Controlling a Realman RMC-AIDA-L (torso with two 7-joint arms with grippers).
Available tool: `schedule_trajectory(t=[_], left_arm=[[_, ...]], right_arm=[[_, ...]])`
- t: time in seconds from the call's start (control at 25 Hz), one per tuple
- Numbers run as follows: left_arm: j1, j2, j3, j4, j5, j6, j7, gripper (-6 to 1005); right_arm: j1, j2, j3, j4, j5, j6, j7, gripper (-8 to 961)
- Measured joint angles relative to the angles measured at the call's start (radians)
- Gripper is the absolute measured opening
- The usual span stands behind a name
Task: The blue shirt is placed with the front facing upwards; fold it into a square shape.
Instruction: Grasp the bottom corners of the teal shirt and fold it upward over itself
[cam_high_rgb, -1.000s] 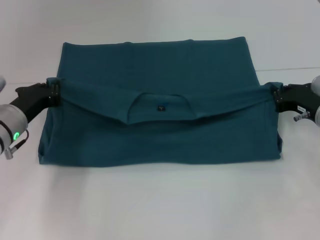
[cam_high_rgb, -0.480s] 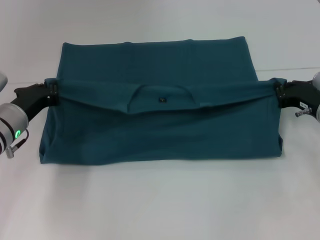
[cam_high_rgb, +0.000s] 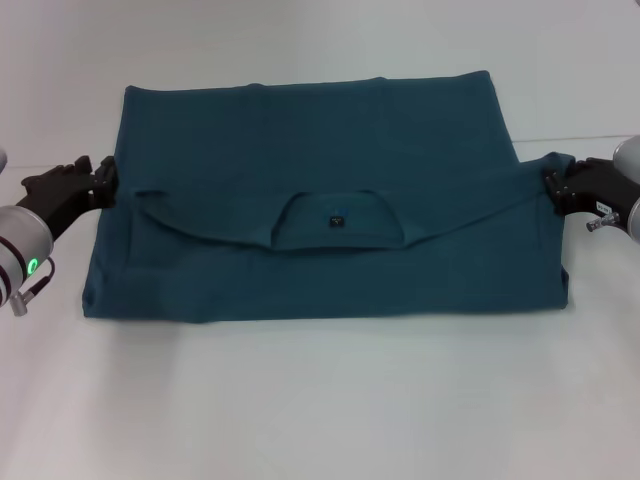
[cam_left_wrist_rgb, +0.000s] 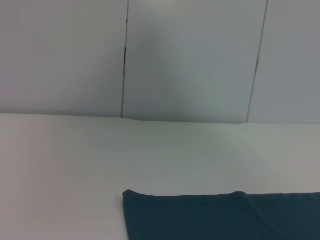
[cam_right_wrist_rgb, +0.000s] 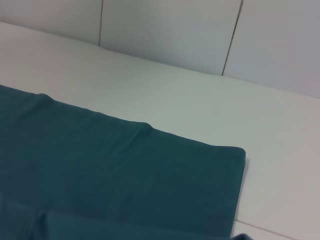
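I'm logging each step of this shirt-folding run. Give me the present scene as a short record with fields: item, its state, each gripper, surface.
item: dark teal-blue cotton T-shirt
state: collar edge folded over toward the hem, round ribbed collar with small dark neck label showing mid-cloth; print not visible
left gripper: at the shirt's left edge, open, off the cloth
right gripper: at the shirt's right edge, touching the fold corner
surface: plain white table

A bare lab-like test bench: plain white table (cam_high_rgb: 320, 400), blank grey-white panelled wall (cam_left_wrist_rgb: 190, 60) behind.
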Motion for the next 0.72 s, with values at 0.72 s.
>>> schedule_trajectory(t=[0.72], left_arm=[[0.012,-0.004,-0.001,-0.007,-0.041,0.005,-0.007,448]], right_arm=[[0.001,0.000,-0.052,0.019,-0.001,0.031,0.000,544]])
